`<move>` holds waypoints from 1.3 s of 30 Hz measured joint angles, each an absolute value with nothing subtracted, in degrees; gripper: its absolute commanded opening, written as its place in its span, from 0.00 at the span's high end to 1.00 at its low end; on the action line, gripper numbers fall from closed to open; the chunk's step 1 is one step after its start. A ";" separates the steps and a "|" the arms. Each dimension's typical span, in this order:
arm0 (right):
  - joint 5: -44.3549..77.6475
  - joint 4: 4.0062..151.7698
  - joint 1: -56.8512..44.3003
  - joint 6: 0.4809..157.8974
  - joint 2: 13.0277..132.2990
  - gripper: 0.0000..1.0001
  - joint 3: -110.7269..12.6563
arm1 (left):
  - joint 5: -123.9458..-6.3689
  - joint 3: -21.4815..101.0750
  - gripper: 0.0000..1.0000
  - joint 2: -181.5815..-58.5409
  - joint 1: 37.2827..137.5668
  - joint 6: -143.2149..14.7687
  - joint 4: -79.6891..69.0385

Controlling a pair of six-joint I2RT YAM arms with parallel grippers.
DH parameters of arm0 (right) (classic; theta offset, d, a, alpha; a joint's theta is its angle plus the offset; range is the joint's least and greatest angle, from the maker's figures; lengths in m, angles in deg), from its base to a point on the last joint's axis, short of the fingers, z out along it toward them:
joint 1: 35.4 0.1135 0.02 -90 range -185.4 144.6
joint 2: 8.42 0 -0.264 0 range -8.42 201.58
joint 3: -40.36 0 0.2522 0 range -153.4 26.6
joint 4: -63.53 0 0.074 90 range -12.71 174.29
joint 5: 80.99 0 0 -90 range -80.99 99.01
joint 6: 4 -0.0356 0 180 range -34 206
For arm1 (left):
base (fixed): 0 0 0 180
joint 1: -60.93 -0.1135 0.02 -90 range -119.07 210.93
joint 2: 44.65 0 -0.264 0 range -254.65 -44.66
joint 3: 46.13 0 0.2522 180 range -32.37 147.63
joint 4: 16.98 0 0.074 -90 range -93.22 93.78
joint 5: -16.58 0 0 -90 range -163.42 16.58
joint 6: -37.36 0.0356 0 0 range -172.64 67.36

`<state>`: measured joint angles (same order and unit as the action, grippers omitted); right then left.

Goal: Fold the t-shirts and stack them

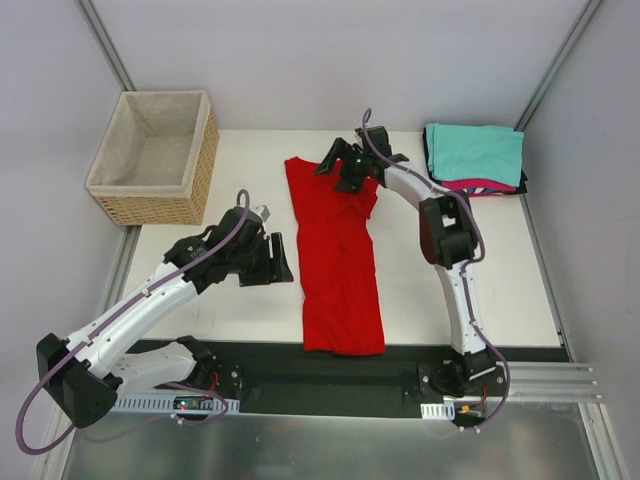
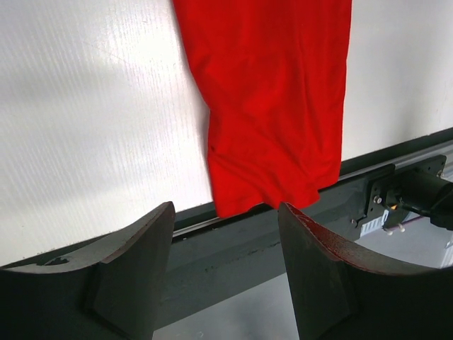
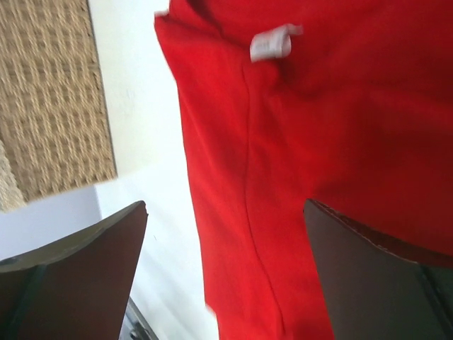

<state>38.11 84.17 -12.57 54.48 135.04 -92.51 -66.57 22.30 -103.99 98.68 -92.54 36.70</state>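
Note:
A bright red t-shirt (image 1: pixel 338 250) lies folded into a long strip down the middle of the white table, from the far side to the near edge. It also shows in the left wrist view (image 2: pixel 272 99) and in the right wrist view (image 3: pixel 318 142), where a white label (image 3: pixel 272 44) sits on it. A stack of folded shirts stands at the far right, teal (image 1: pixel 475 152) on top, magenta-pink (image 1: pixel 487 186) and black below. My left gripper (image 1: pixel 283 262) is open and empty, left of the red shirt. My right gripper (image 1: pixel 335 160) is open over the shirt's far end.
A woven wicker basket (image 1: pixel 155 158) with beige lining stands at the far left; its side shows in the right wrist view (image 3: pixel 49 92). A black rail (image 1: pixel 350 372) runs along the table's near edge. Grey walls close in on both sides.

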 measured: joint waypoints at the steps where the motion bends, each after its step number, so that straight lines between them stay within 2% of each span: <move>1: 37.02 85.54 -12.64 56.53 131.48 0.03 -88.82 | -66.65 22.13 0.39 -103.99 98.68 -92.52 36.74; 5: 32.03 91.27 -12.46 63.92 117.36 0.03 -79.99 | -67.97 22.22 0.39 -104.71 98.29 -92.39 36.72; 10: 26.20 94.90 -9.58 71.17 97.45 0.03 -71.66 | -69.28 25.25 0.39 -111.64 97.55 -91.89 36.39; 15: 21.15 98.33 -5.25 74.78 85.64 0.03 -62.72 | -69.10 26.59 0.39 -117.78 97.55 -91.80 33.64; 20: 11.68 105.56 -0.99 76.03 81.14 0.01 -51.09 | -64.23 23.96 0.41 -120.82 97.57 -92.78 28.46; 23: 4.30 111.44 1.90 75.28 77.54 0.01 -39.29 | -61.39 18.57 0.41 -120.25 97.87 -94.77 25.79; 28: -0.71 113.72 4.41 72.51 71.07 0.01 -27.44 | -60.14 8.97 0.41 -111.02 99.16 -97.44 24.61; 33: -3.46 114.96 7.86 70.34 68.88 0.01 -25.43 | -59.68 5.19 0.41 -103.40 99.97 -99.38 24.42; 39: -6.76 116.76 12.19 68.14 70.21 0.01 -28.51 | -58.72 5.36 0.42 -105.19 100.32 -99.80 23.91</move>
<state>-6.76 116.76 12.19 68.14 70.21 -28.51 -58.72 5.36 -105.19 100.32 -99.80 23.91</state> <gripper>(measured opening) 0.988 0.589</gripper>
